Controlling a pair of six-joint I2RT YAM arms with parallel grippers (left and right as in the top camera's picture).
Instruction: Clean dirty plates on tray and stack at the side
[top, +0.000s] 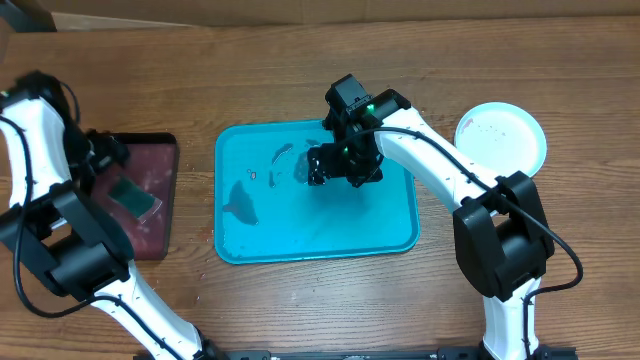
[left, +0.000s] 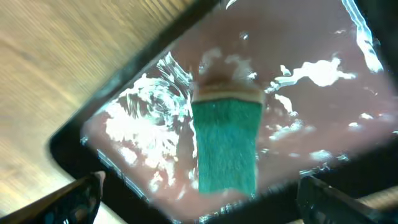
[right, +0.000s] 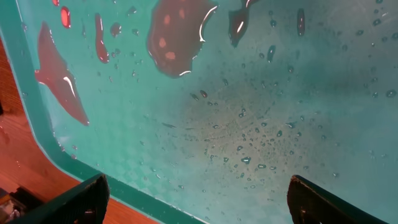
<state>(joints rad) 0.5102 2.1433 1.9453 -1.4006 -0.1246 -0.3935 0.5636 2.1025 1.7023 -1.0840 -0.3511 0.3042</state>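
The turquoise tray (top: 340, 225) lies in the middle of the table, wet, with dark brown puddles (top: 242, 200) on its left half and no plate on it. A round plate (top: 500, 137), white with a pale blue rim, lies on the table at the right; I cannot tell if others lie under it. My right gripper (top: 340, 165) hangs open and empty over the tray's upper middle. The right wrist view shows the wet tray floor (right: 280, 93) and puddles (right: 177, 37) between the spread fingers (right: 199, 199). My left gripper (top: 105, 155) is open and empty.
A dark maroon, black-rimmed tray (top: 150, 225) lies at the left with a green sponge (top: 132, 195) on it. In the left wrist view the sponge (left: 227, 146) lies on the wet maroon floor (left: 311, 118) above the open fingers (left: 199, 199). A cardboard box runs along the far edge.
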